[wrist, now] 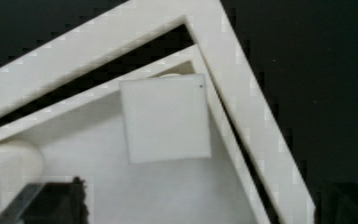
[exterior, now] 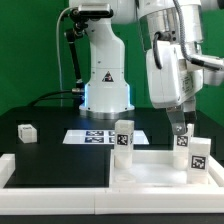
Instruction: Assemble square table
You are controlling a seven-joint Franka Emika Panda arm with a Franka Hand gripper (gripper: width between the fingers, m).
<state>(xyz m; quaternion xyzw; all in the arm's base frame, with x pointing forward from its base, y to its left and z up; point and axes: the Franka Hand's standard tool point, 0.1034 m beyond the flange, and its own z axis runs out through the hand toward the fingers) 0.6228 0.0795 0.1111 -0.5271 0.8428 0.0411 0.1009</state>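
From my remote seat: black table [exterior: 50,115], green backdrop [exterior: 30,50] behind. The white tabletop [exterior: 150,168] sits at the front, around 5 o'clock in the exterior view, inside a white border rail [exterior: 55,170]. I count four legs: three upright on the tabletop [exterior: 124,138] [exterior: 183,143] [exterior: 199,156], one loose [exterior: 27,132] at 9 o'clock. One marker board [exterior: 95,136] lies mid-table. The gripper [exterior: 181,122] hangs above a leg, fingers spread wide, gripping nothing.
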